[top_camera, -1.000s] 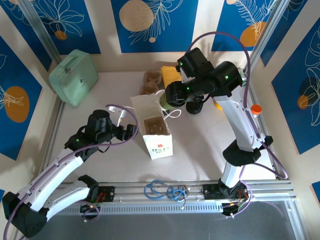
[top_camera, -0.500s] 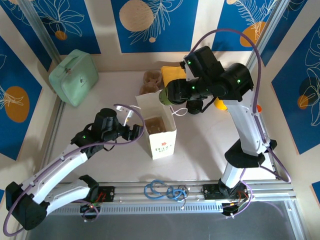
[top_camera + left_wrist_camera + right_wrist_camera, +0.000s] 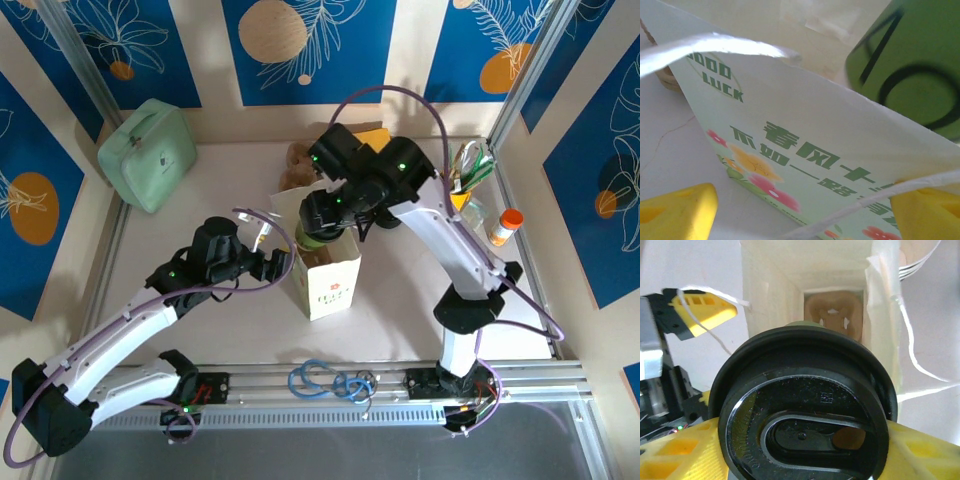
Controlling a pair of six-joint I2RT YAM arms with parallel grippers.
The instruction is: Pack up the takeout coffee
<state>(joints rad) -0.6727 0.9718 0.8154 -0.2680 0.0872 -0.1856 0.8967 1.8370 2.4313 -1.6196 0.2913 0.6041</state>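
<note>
The coffee cup [image 3: 802, 410] is hanging upright, lid up, at the open mouth of the paper bag [image 3: 335, 285], directly over the cardboard holder [image 3: 832, 315] at the bottom. The right claw [image 3: 312, 230] is gripping the cup's sides, so the drop is probably running straight down. The left claw [image 3: 800, 215] is gaping wide, just outside the bag's side wall.

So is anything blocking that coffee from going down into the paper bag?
Nothing visible does. The right end effector holds the takeout coffee over the open mouth of the paper bag, and the inside is clear down to the brown cup carrier at the bottom.
</note>
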